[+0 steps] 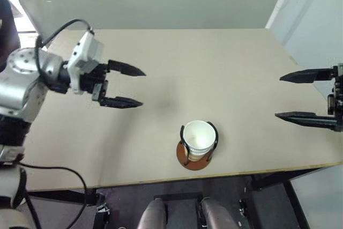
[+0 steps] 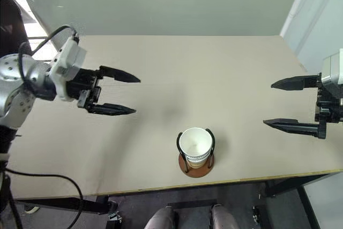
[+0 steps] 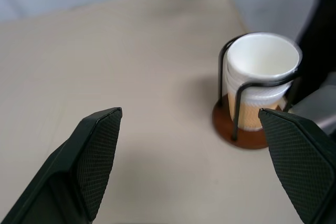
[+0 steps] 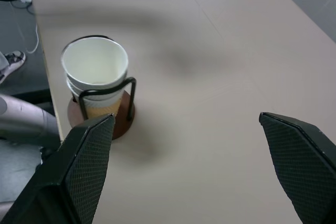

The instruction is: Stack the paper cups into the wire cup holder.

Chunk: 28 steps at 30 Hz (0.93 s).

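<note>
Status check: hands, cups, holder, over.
Left hand open, empty, above table. Right hand open, empty. Paper cups nested in wire cup holder near table's front edge. Nothing in the way.

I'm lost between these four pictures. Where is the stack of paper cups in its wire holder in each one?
Left eye view: paper cups low, just right of centre, near the table's front edge.
Right eye view: cups low, right of centre.
Left wrist view: cups at the right.
Right wrist view: cups at the left.
Shared landmark: the wire cup holder, with its reddish-brown base.
</note>
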Tool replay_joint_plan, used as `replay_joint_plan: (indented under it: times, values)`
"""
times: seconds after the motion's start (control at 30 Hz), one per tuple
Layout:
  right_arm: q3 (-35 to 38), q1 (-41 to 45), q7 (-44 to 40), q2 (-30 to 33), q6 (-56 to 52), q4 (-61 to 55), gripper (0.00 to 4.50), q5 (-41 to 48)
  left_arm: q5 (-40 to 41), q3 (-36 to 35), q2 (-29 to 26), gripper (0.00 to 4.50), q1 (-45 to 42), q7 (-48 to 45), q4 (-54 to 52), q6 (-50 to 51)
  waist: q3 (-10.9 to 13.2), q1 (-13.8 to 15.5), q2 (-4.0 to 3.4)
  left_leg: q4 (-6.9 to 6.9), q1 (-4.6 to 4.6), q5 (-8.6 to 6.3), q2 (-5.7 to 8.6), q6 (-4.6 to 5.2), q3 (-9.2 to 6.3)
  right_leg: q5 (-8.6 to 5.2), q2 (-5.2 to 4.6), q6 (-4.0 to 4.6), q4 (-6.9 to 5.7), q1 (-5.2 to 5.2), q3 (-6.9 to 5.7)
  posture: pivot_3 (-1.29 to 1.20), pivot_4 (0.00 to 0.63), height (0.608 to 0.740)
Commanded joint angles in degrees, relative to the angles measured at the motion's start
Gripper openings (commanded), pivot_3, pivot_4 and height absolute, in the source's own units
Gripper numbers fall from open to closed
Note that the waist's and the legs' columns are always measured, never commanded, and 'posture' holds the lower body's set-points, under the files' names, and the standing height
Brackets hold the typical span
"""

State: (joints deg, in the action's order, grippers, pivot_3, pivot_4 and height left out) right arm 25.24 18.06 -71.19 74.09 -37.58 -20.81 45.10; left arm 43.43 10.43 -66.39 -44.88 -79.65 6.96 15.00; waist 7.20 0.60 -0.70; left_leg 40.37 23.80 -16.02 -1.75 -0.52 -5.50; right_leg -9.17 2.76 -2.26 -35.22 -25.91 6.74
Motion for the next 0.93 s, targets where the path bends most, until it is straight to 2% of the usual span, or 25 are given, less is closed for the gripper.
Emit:
replay_joint_plan:
  times: [0.03,0.2,0.33,0.43,0.6,0.93]
  values:
    - [-5.5,3.9,-2.5,-0.6,4.5,3.9,4.5,-3.0,1.9,-10.8,-3.0,4.46,9.2,5.3,-10.4,5.5,0.0,-0.1,0.01,-0.02,-0.05,0.02,-0.01,-0.02,0.01,-0.18,-0.01,0.31,-0.09,0.01,0.02,0.0,0.15,0.74]
    - [-14.1,12.0,-6.1,-3.9,7.9,10.3,4.5,-6.5,3.8,-29.4,-4.7,4.46,27.2,9.9,-22.1,13.9,0.0,-0.5,0.09,-0.11,-0.14,0.06,-0.05,-0.09,0.06,-0.26,-0.01,0.54,-0.41,-0.09,0.46,0.0,0.15,0.74]
    - [-19.5,17.9,-8.9,-7.1,10.1,15.0,4.5,-9.9,4.0,-38.5,-3.4,4.46,34.8,11.1,-27.1,18.5,0.0,-0.6,0.1,-0.3,-0.53,0.06,-0.02,-0.09,0.21,-0.3,-0.01,0.74,-0.78,-0.01,0.72,0.0,0.15,0.74]
    - [-22.1,21.1,-10.6,-9.0,11.2,17.5,4.5,-11.8,3.7,-42.1,-2.5,4.46,38.1,11.7,-29.1,20.6,0.0,-0.9,0.1,-0.35,-0.85,0.06,-0.02,-0.09,0.24,-0.16,0.06,0.98,-0.87,0.12,0.87,0.0,0.15,0.74]
    - [-23.8,23.7,-12.5,-10.8,12.1,20.2,4.5,-14.0,3.5,-46.8,-1.5,4.46,41.8,11.9,-31.5,23.2,0.0,-1.2,0.09,-0.35,-0.89,0.15,-0.02,-0.05,0.23,-0.01,0.11,1.23,-0.91,0.09,0.95,0.0,0.15,0.74]
    - [-23.9,24.8,-14.3,-12.6,12.4,21.7,4.5,-16.0,3.3,-49.1,-1.4,4.46,42.8,11.6,-32.6,25.1,0.0,-1.2,0.08,-0.41,-0.81,0.08,-0.02,-0.16,0.23,-0.03,0.11,1.26,-0.77,0.0,1.01,0.0,0.15,0.74]
